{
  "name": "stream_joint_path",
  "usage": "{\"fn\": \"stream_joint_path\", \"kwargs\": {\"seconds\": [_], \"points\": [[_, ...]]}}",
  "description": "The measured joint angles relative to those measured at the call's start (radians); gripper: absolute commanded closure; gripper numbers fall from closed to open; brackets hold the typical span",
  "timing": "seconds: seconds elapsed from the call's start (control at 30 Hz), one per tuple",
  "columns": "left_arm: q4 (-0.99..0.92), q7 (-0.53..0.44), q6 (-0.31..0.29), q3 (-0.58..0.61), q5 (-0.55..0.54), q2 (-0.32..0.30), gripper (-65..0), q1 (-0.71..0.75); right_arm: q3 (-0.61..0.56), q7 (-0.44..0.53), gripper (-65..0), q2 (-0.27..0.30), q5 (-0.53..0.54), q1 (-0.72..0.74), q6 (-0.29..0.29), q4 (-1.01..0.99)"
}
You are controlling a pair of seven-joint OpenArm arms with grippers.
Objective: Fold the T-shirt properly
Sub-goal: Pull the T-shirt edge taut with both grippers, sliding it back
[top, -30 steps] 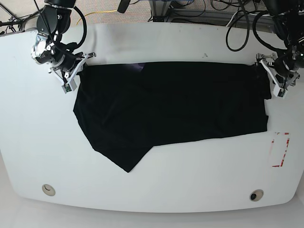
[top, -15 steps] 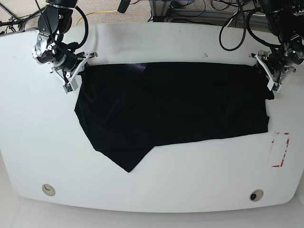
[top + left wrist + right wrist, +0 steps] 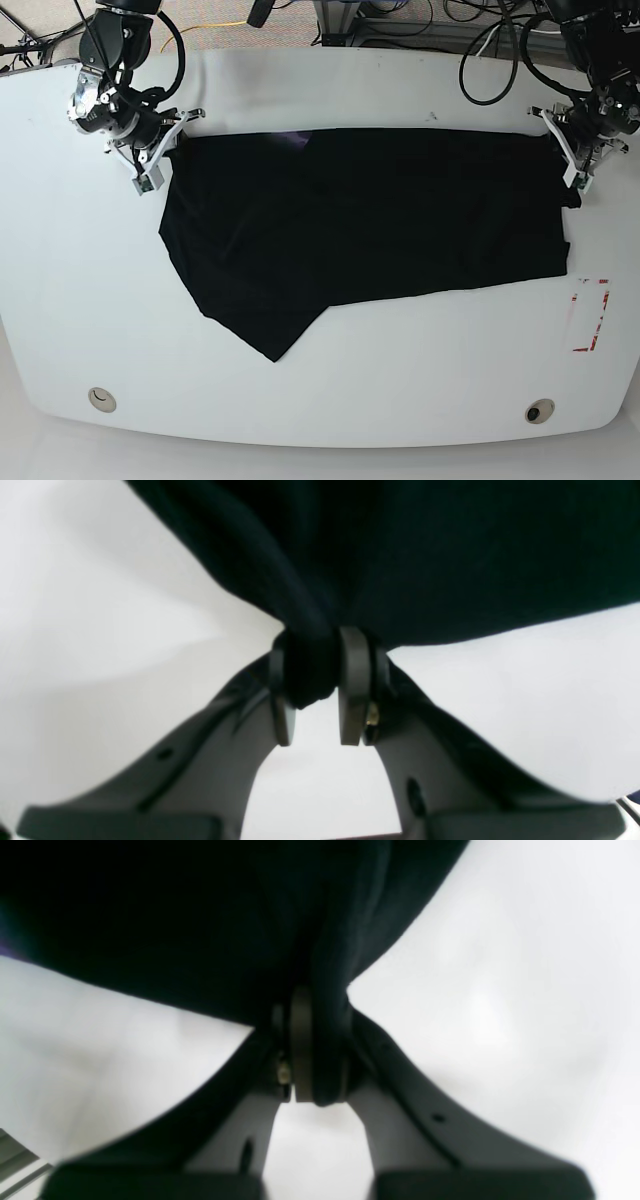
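**Operator:** Where does the shirt lie, starting from the left of the base view?

**Observer:** You see the large, soft black fabric T-shirt spread flat across the middle of the white rounded table. Its long top edge runs nearly straight from one arm to the other. A pointed flap of cloth hangs toward the near edge, left of centre, and a small purple patch shows at the top edge.

**Operator:** And the gripper on that left side?

**Observer:** That is your right gripper, at the shirt's upper-left corner. In its wrist view the right gripper is clamped tight on a bunched fold of the black cloth, with the fabric fanning away above the jaws and bare table on either side.

**Operator:** And over on the right?

**Observer:** Your left gripper sits at the shirt's upper-right corner, on the cloth's edge. In its wrist view the left gripper has a thick roll of the black fabric pinched between its two pads; the pads press against the cloth from both sides. A red-marked label lies on the table, near the shirt's lower-right corner but apart from it.
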Motion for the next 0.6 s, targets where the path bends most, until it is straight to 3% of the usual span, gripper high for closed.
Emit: {"fn": "stream_joint_path", "kwargs": {"seconds": [0.43, 0.6], "points": [[0.023, 0.0, 0.0, 0.001, 0.011, -0.067, -10.8, 0.059, 0.026, 0.002, 0.0, 0.001, 0.014, -0.093, 0.001, 0.05], [0.033, -0.006, -0.001, 0.0, -0.003, -0.097, -10.8, 0.119, 0.043, 0.006, 0.0, 0.036, 0.019, -0.146, 0.006, 0.069]]}}
